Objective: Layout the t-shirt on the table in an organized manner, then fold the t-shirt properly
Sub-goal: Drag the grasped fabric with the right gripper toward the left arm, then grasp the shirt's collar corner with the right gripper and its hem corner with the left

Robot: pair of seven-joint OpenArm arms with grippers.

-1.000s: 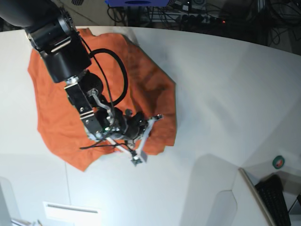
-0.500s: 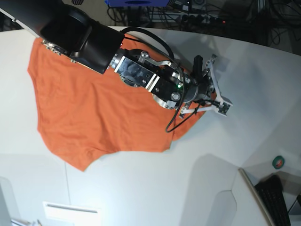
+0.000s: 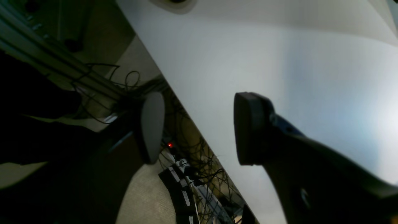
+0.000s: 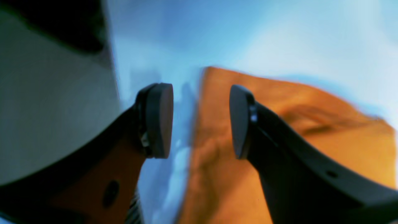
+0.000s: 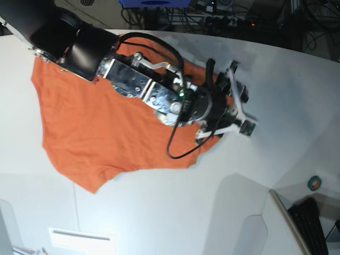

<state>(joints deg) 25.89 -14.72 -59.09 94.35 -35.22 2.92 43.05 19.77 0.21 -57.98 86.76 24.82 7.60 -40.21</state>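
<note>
The orange t-shirt [image 5: 90, 127] lies spread on the white table [image 5: 159, 212], mostly flat, with its right part under my right arm. My right gripper [image 5: 241, 98] hovers at the shirt's right edge. In the right wrist view this gripper [image 4: 200, 119] is open, and the t-shirt's [image 4: 311, 130] edge lies below the gap, with nothing held. My left gripper [image 3: 199, 127] is open and empty over the table's [image 3: 279, 62] rim. The left arm does not show in the base view.
Cables and a power strip [image 3: 186, 174] lie on the floor beyond the table's edge. At the lower right sit a green tape roll [image 5: 315, 183] and a black keyboard [image 5: 313, 226]. A white label [image 5: 79, 234] lies near the front edge.
My right arm swung from the shirt's lower middle to its right edge, pulling the cloth out flatter that way. Its jaws have come apart and the cloth lies free.
</note>
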